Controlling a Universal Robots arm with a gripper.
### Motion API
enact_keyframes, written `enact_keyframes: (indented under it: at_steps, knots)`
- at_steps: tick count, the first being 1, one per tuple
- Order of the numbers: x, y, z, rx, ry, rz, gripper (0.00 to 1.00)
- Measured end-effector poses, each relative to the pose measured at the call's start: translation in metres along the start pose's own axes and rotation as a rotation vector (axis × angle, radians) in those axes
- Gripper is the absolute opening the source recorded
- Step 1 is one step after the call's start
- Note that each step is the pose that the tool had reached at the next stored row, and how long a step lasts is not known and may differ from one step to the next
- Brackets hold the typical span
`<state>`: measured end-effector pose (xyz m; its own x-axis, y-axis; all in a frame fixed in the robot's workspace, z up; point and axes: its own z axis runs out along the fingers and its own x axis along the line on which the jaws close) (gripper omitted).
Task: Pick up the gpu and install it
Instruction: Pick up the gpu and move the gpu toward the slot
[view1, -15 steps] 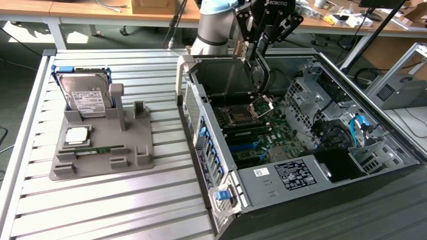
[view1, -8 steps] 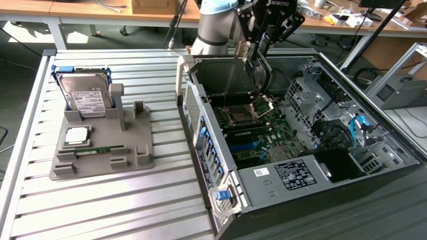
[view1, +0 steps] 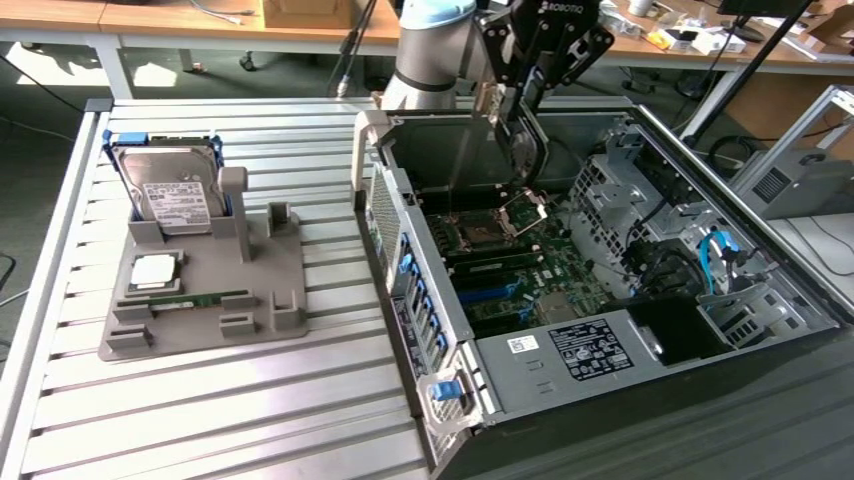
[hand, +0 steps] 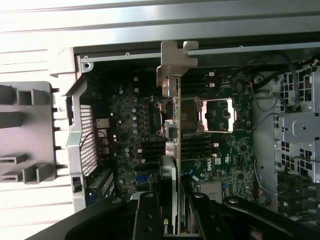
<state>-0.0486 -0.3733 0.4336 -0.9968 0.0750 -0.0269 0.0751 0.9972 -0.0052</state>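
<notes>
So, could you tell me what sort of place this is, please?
Probably a robotics lab set up for PC assembly: an arm holds a gpu over an open case on a slatted metal table, a fixture beside it holds a hard drive, and cluttered wooden benches stand behind.

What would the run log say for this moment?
gripper: shut on gpu | gpu: held on edge over open computer case | install: not seated

ROBOTIQ, white letters, on gripper (view1: 518, 98) body. DELL, white print, on motherboard (hand: 212, 167). NVIDIA eye mark on gpu (hand: 169, 175), at the clamped end. Print on hard drive (view1: 180, 200) label and white sticker (view1: 587, 350): too small to read.
</notes>
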Motion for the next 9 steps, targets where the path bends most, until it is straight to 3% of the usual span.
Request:
enact_keyframes:
  at_steps: [9]
  knots:
    - [-0.0021, 0.0002, 0.0023, 0.0001, 0.0, 0.0, 0.27]
